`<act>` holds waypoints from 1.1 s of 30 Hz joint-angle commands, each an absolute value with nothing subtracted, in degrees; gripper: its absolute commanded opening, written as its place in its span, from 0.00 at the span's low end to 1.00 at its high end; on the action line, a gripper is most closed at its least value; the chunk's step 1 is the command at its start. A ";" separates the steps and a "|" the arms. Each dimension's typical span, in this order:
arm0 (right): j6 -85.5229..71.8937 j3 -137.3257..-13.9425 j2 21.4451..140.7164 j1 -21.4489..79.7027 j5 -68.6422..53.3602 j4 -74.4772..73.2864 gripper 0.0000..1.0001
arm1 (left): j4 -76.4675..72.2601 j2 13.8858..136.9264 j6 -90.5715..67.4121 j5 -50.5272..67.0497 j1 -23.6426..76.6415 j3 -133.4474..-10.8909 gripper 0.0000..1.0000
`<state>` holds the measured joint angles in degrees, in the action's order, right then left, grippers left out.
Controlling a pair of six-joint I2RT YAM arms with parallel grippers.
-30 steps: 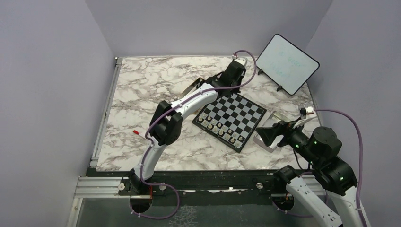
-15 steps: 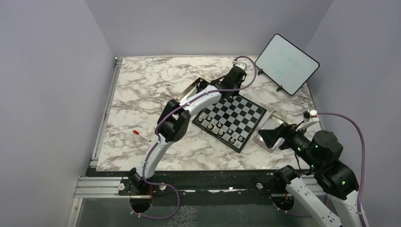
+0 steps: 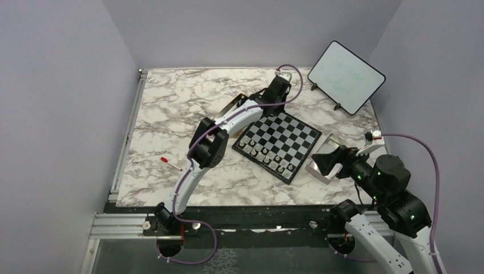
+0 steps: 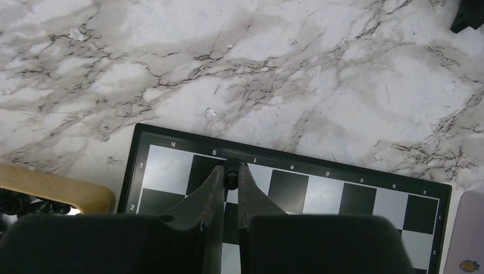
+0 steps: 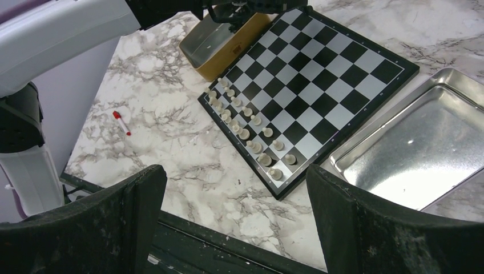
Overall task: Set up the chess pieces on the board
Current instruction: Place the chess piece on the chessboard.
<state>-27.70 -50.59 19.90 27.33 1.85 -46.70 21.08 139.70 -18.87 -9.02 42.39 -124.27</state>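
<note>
Pinching a small black chess piece [image 4: 232, 169] between the nearly closed tips of the left gripper [image 4: 231, 178], right at the far edge row of the board [image 4: 342, 197], toward the corner beside the gold tin [image 4: 57, 191]. Hanging roughly over the seam between a dark square and a light one, with the piece standing upright. Probably needing only a slight sideways shift to centre on one square, then a straight drop along that upright axis and a release. Touching the board or hovering just above it: not telling from these views. Holding the right gripper [image 5: 234, 171] spread wide and empty beside the silver tray [image 5: 411, 137], well apart from that far row and so the poorer choice for it. Showing the pale pieces [image 5: 245, 134] lined in two rows along the near edge.
</note>
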 commanded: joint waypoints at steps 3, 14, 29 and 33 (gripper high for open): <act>-28.13 -50.04 21.17 27.60 2.56 -47.72 0.98 | 21.52 140.93 -19.03 -6.46 43.11 -125.46 0.12; -28.56 -49.41 20.31 27.60 2.95 -47.56 0.98 | 22.23 141.39 -18.58 -7.18 43.75 -123.85 0.12; -28.48 -48.21 19.97 27.66 1.62 -47.21 0.98 | 23.10 141.44 -17.34 -7.54 44.82 -123.99 0.26; -28.31 -48.22 19.79 27.60 1.15 -47.09 0.98 | 23.46 141.63 -17.15 -8.26 44.82 -124.01 0.29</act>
<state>-28.10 -48.69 20.58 27.33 1.83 -46.72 22.87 141.29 -17.93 -7.94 44.42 -124.18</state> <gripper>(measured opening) 0.978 0.283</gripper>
